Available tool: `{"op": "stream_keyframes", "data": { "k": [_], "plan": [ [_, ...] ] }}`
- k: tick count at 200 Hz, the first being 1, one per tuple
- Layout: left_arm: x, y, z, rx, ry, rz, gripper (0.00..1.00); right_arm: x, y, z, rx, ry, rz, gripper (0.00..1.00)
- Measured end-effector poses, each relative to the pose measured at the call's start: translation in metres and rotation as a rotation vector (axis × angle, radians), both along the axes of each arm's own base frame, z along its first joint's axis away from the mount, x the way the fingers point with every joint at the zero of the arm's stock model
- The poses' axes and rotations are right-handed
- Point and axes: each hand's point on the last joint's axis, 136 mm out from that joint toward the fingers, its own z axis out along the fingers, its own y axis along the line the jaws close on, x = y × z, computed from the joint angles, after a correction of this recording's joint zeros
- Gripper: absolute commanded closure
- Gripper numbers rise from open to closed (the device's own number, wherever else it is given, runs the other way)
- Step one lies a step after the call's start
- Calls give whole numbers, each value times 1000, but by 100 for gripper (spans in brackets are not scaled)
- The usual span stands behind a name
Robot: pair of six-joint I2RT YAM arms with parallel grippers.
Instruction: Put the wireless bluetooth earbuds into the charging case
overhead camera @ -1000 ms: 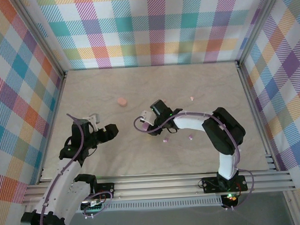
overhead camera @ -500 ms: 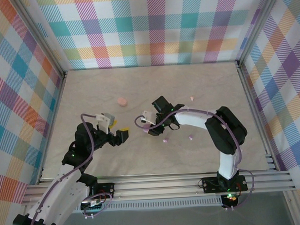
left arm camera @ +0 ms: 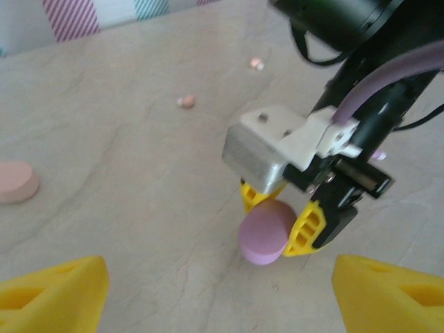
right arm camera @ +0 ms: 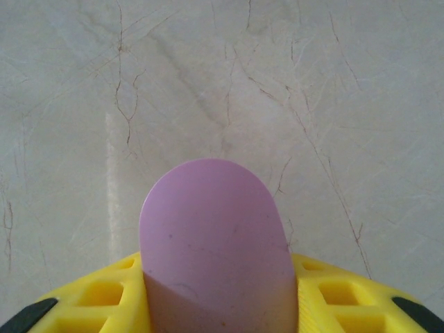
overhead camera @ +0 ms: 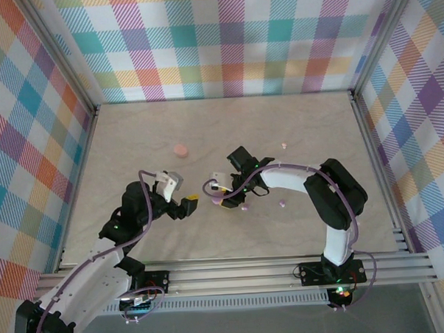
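My right gripper (overhead camera: 222, 198) is shut on a round purple charging case (overhead camera: 218, 201), held on edge just above the table. In the right wrist view the case (right arm camera: 211, 236) stands between the yellow fingers (right arm camera: 333, 295). My left gripper (overhead camera: 186, 206) is open, a short way left of the case and facing it. The left wrist view has the case (left arm camera: 266, 232) ahead, beyond my left gripper (left arm camera: 222, 298), with nothing between the jaws. Tiny pink earbuds (overhead camera: 244, 207) (overhead camera: 282, 203) (overhead camera: 284, 145) lie loose on the table to the right.
A flat pink round case (overhead camera: 180, 150) lies at the back left of the marbled table (overhead camera: 132, 133); it appears at the left edge in the left wrist view (left arm camera: 14, 182). Checkered walls enclose the table on three sides. Two earbuds (left arm camera: 185, 101) (left arm camera: 256, 64) lie beyond.
The left arm has swung right toward the right gripper. The right gripper has shifted slightly nearer with the purple case still held.
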Motion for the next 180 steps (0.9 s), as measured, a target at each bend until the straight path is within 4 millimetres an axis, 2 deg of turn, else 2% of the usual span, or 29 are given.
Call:
{"op": "stream_keyframes", "data": {
  "k": [35,52,67,107,149,162,180],
  "plan": [
    [-3,1,-14,24,34,-2,17,0,0,0,2,-6,12,92],
    [-6,-2,-11,19,19,-26,17,-1,1,3,9,-5,15,93],
    [-11,-7,-5,5,-7,-69,18,-3,2,13,29,-16,19,94],
    [-31,-26,14,9,-94,-238,21,-14,2,79,137,-82,65,94],
    [-36,-37,64,-3,-243,-336,26,-30,-1,151,224,-127,118,94],
    [-35,-42,74,-19,-275,-359,28,-37,-4,167,242,-133,129,94],
    [-33,-50,77,-40,-284,-395,30,-47,-10,182,259,-136,136,93]
  ]
}}
